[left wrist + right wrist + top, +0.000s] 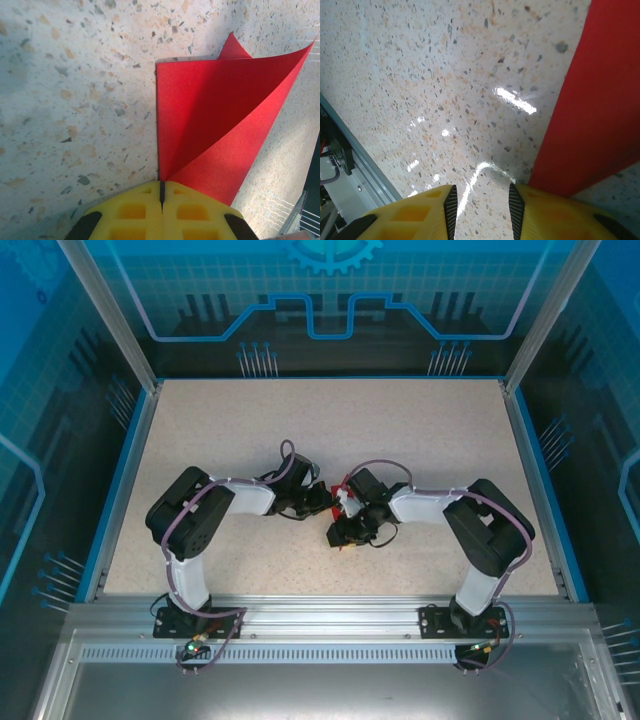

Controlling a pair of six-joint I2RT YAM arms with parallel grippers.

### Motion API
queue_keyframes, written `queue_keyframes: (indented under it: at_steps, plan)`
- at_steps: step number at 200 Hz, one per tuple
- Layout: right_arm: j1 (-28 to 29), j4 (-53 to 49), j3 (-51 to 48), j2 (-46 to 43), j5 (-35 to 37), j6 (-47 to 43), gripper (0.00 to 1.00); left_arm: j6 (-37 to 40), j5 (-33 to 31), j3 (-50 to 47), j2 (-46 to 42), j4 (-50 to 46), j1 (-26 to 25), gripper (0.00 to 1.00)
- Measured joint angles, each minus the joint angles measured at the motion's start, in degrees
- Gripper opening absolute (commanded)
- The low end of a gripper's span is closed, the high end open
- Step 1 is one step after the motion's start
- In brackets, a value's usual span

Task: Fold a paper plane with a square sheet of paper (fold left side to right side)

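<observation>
1. Paper first: the bright red square sheet of paper (210,115) lies on the speckled table (75,100), in the middle between the two arms. One flap is lifted and curls over in the air.
2. The left gripper (161,194) has its jaws pressed tight together, right at a corner of the lifted flap. It looks like it pinches that corner. If the pinch is only tiny, the thin paper can slip out and the flap flops down flat.
3. The right gripper (482,202) has its jaws a little way apart, with bare table between them (it holds nothing). One of its yellow fingers (555,212) sits at the edge of the red sheet. It may be pressing the sheet down, but I cannot tell for sure.
4. If that finger does not pin the sheet, the whole sheet can slide when the left gripper pulls. Then the edges do not line up.
5. If the left gripper pulls too hard or crooked, the paper can tear. It can also get a crease in the wrong place, and the plane comes out lopsided.
</observation>
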Motion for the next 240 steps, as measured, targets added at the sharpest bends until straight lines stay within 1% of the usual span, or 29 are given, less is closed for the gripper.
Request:
queue_keyframes:
  at_steps: [69, 100, 115, 127, 141, 154, 168, 187, 208, 240]
  plan:
    - [0.7, -0.5, -0.7, -0.7, -0.2, 0.0, 0.36, 0.0, 0.0, 0.0, 0.0, 0.0, 0.0, 0.0]
    - [0.8, -4.4, -2.0, -4.0, -2.0, -0.1, 0.37, 0.0, 0.0, 0.0, 0.0, 0.1, 0.0, 0.0]
    - [-0.6, -5.2, -1.9, -7.1, -3.4, -0.7, 0.37, 0.0, 0.0, 0.0, 0.1, 0.1, 0.0, 0.0]
    - [-2.9, -5.4, -1.8, -9.8, -4.6, -1.1, 0.36, 0.0, 0.0, 0.0, 0.1, 0.1, 0.1, 0.0]
    - [-6.7, -5.3, -0.9, -11.6, -5.3, -1.4, 0.33, 0.0, 0.0, 0.0, 0.1, 0.1, 0.1, 0.0]
    - [-10.0, -4.6, 0.2, -11.7, -5.5, -1.3, 0.28, 0.0, 0.0, 0.0, 0.1, 0.1, 0.1, 0.0]
    - [-12.0, -4.4, 2.1, -11.0, -4.8, -0.9, 0.26, 0.0, 0.0, 0.0, 0.1, 0.1, 0.1, 0.0]
    - [-12.2, -3.2, 5.2, -8.5, -4.5, -0.2, 0.24, 0.0, 0.1, 0.0, 0.1, 0.1, 0.1, 0.0]
    - [-12.2, -1.1, 7.5, -4.7, -4.2, 1.0, 0.24, 0.0, 0.1, 0.0, 0.1, 0.2, 0.1, 0.0]
    - [-12.2, 0.5, 8.2, 0.5, -2.6, 3.1, 0.24, 0.0, 0.0, 0.0, 0.1, 0.3, 0.1, 0.0]
